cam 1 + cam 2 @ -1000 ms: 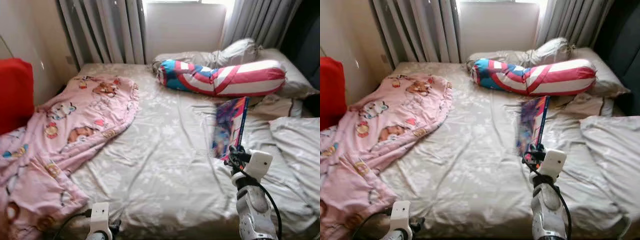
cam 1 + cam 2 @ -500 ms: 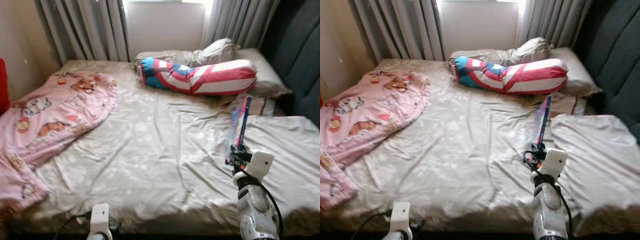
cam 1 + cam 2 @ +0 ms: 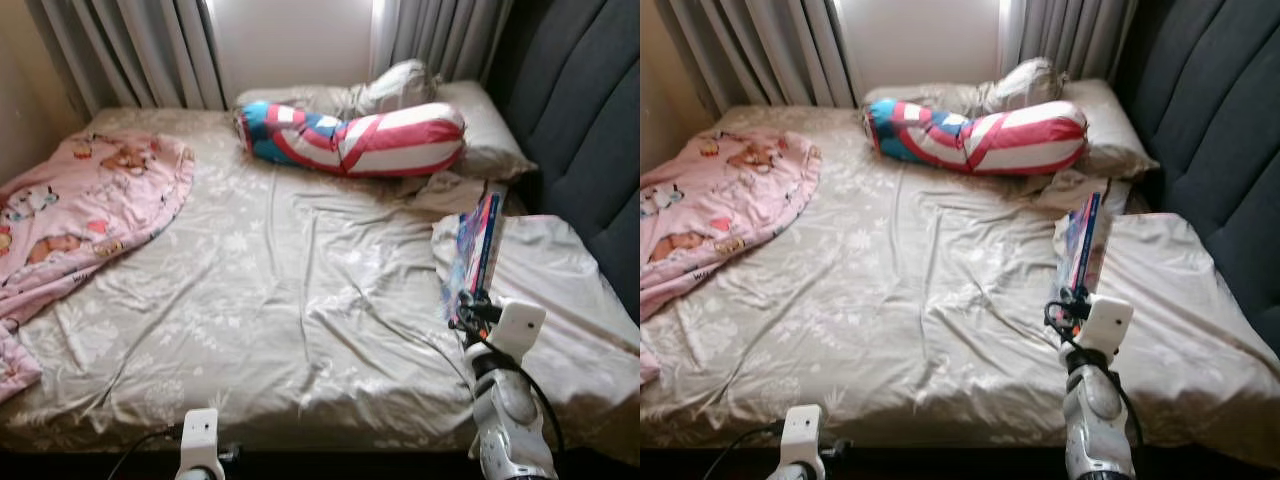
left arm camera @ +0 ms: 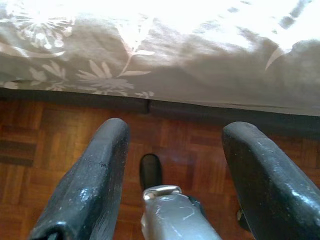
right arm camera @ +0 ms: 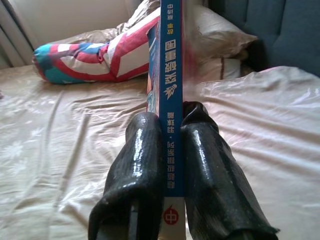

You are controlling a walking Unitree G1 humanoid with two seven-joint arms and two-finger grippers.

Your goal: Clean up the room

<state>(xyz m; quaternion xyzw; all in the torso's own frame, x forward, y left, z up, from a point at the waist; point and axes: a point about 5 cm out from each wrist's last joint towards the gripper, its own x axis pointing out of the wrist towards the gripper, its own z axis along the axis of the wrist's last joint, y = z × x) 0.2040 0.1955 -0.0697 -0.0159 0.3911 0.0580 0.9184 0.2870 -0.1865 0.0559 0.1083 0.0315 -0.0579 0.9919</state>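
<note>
My right gripper [image 3: 470,312] is shut on a thin book [image 3: 474,255] with a blue spine and a colourful cover, held upright above the right side of the bed. In the right wrist view the two black fingers [image 5: 141,165] pinch the book's spine [image 5: 173,75] from both sides. My left gripper [image 4: 172,170] hangs low and open over the wooden floor [image 4: 50,135] beside the bed's edge, with nothing between its fingers. The left wrist [image 3: 200,435] shows at the lower edge of the head view.
The bed [image 3: 270,270] has a beige flowered sheet. A pink cartoon blanket [image 3: 80,200] lies on its left side. A red, white and blue bolster [image 3: 350,135] and pillows [image 3: 480,130] lie by the curtains. A dark padded headboard [image 3: 590,130] rises on the right. A folded beige cover [image 3: 540,270] lies beneath the book.
The camera has swung to the right: the bed and blanket slid left in view and the headboard came in. The book stays in my right gripper, now edge-on over the folded cover.
</note>
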